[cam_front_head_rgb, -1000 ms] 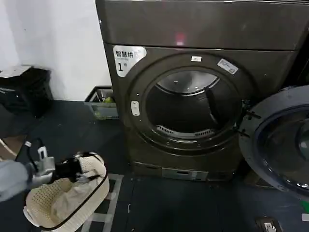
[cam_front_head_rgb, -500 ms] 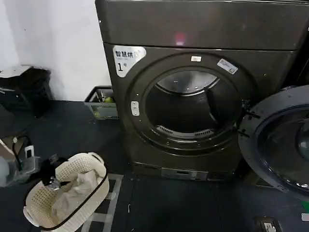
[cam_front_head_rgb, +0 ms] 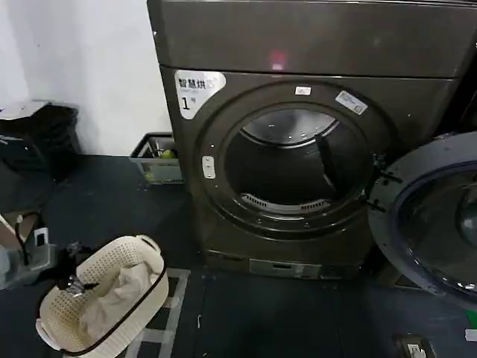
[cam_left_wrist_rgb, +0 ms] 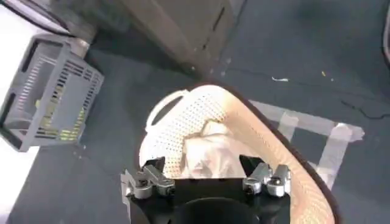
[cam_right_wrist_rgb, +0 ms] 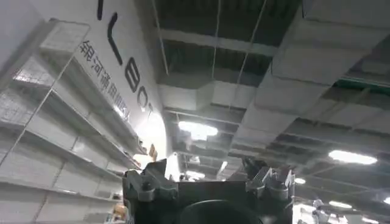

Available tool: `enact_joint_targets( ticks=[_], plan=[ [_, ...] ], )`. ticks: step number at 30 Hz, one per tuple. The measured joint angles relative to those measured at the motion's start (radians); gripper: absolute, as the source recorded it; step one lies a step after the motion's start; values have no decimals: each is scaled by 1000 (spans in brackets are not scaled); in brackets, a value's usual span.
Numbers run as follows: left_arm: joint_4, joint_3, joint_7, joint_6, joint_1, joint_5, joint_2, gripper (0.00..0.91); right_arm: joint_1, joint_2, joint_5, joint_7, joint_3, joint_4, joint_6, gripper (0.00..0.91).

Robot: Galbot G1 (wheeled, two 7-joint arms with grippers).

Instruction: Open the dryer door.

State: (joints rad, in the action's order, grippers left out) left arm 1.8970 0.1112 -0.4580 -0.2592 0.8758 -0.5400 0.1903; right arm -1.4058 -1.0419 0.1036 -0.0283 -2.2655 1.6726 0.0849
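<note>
One arm works low at far left: the left gripper hangs with fingers spread and empty above the cream perforated plastic laundry basket. Up and right of it stands the big bronze-grey front-loading dryer. Farther right, the chrome-rimmed round dryer door already hangs wide open, nothing between. The right gripper points at the ceiling, its fingers spread too.

The door hangs open at my right, its far rim cut off by the head view's edge. The dryer loses its top to the upper edge. My left gripper sits dark and blurred at the basket rim; its jaws stand open and empty. My right gripper points at the ceiling, fingertips in full view.
</note>
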Motion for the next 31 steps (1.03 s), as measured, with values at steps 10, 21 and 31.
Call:
enact_joint_targets(
  ticks=[10,21,31],
  plan=[
    [-15,-1,-21,-12,3,36,1,907,-3,-1,0,-1,-3,4,-1,907],
    [-32,2,-38,-31,7,88,-1,907,-2,-6,-5,-6,0,11,-3,907],
    [-29,2,-39,-33,23,99,-1,907,-9,-8,-5,-13,-4,21,1,907]
  ],
)
